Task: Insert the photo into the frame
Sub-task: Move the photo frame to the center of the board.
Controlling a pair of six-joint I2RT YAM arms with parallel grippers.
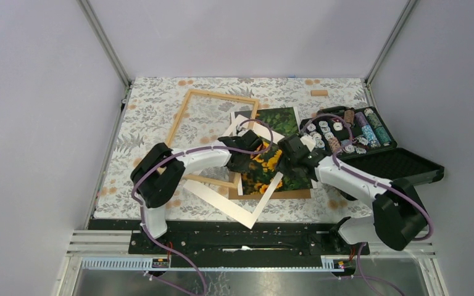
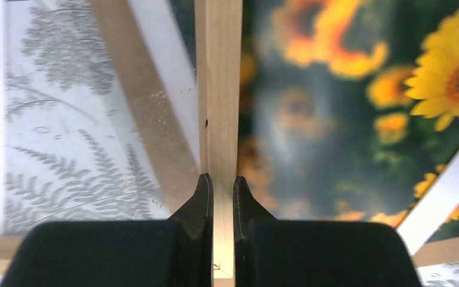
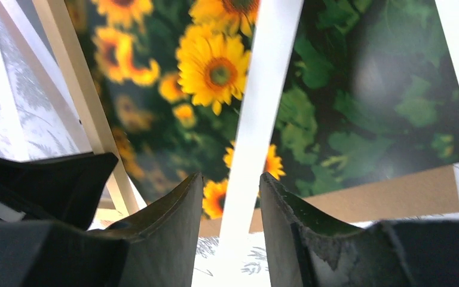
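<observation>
The frame, thin light wood, lies at the table's middle left. My left gripper is shut on the frame's rail, one finger on each side of the wood. In the top view that gripper sits at the frame's right side. The photo, sunflowers on dark green, lies just right of the frame, partly under a white mat. My right gripper is open and straddles a white strip of the mat, with a gap on both sides. Beneath it the photo fills the view.
A brown backing board shows under the photo's near edge. An open black case of poker chips stands at the right. A small tan block lies at the back. The cloth has a leaf print.
</observation>
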